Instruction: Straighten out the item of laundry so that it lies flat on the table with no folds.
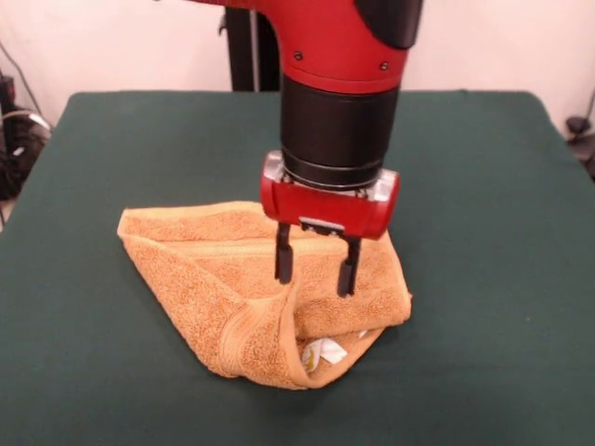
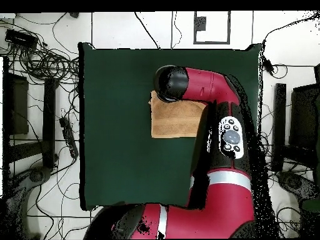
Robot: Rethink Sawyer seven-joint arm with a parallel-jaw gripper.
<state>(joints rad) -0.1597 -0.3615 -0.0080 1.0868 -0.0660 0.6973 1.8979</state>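
The orange-tan towel (image 1: 223, 279) lies crumpled and folded over itself near the middle of the green table (image 1: 102, 372). Its near edge curls up in a loop, with the white label (image 1: 325, 351) showing under it. My gripper (image 1: 314, 284) is open, pointing straight down. Its two black fingertips (image 1: 283, 271) are at the towel's upper fold, right of its middle; whether they touch it I cannot tell. In the overhead view the towel (image 2: 175, 120) shows as a rough rectangle on the table (image 2: 119, 156), partly under the arm, which hides the gripper.
The red arm (image 2: 225, 131) reaches over the table's right side in the overhead view. Cables and dark equipment (image 2: 37, 62) lie on the floor around the table. The black pedestal post (image 1: 249, 46) stands behind the far edge.
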